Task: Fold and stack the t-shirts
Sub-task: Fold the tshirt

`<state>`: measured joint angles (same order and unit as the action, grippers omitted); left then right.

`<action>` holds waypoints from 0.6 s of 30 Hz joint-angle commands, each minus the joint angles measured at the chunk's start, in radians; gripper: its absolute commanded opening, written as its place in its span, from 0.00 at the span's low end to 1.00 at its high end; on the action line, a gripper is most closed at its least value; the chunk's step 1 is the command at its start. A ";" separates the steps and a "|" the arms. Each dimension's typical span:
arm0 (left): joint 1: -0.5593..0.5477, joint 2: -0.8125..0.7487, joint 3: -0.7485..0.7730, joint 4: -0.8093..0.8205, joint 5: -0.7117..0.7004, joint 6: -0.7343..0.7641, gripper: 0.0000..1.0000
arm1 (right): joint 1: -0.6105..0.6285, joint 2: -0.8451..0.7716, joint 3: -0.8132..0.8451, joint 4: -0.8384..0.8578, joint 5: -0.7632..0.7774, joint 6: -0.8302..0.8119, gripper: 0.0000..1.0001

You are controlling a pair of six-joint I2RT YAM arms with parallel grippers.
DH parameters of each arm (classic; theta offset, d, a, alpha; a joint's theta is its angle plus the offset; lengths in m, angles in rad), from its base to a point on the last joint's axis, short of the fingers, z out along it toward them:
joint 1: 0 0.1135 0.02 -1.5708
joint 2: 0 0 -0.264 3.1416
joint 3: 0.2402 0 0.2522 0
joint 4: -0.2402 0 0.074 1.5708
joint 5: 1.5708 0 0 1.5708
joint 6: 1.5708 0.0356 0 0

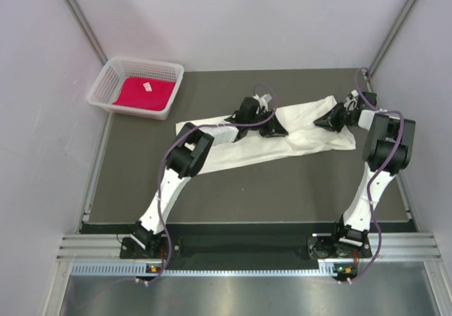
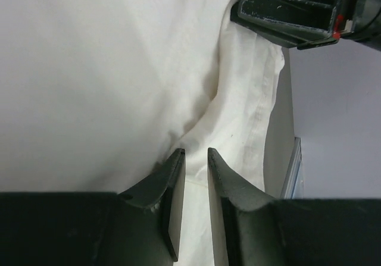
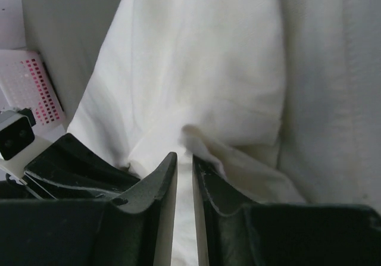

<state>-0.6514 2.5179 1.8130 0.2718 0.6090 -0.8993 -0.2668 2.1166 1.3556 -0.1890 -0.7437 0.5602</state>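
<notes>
The cream-white t-shirt [image 1: 296, 143] lies as a long folded band across the middle of the dark table. My left gripper [image 1: 274, 129] is down on the band near its centre. In the left wrist view its jaws [image 2: 196, 153] stand narrow with white cloth [image 2: 119, 69] filling the gap and a crease running to the tips. My right gripper [image 1: 326, 121] is at the band's right end. Its jaws [image 3: 184, 157] are nearly together, with cloth [image 3: 208, 58] bunched at the tips. The red-magenta t-shirt [image 1: 145, 93] with its small white tag lies in the basket.
The white mesh basket [image 1: 102, 90] stands at the table's back left corner, also seen as the basket [image 3: 36, 87] in the right wrist view. The two grippers are close together on the band. Grey walls enclose the table on three sides.
</notes>
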 commanded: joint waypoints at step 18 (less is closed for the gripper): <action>0.001 -0.214 -0.007 -0.172 -0.009 0.151 0.32 | -0.049 -0.107 0.169 -0.199 0.107 -0.080 0.38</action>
<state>-0.6334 2.4062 1.8168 0.0746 0.6010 -0.7555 -0.3061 2.1494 1.5234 -0.3698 -0.6704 0.5121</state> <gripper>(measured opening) 0.316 0.368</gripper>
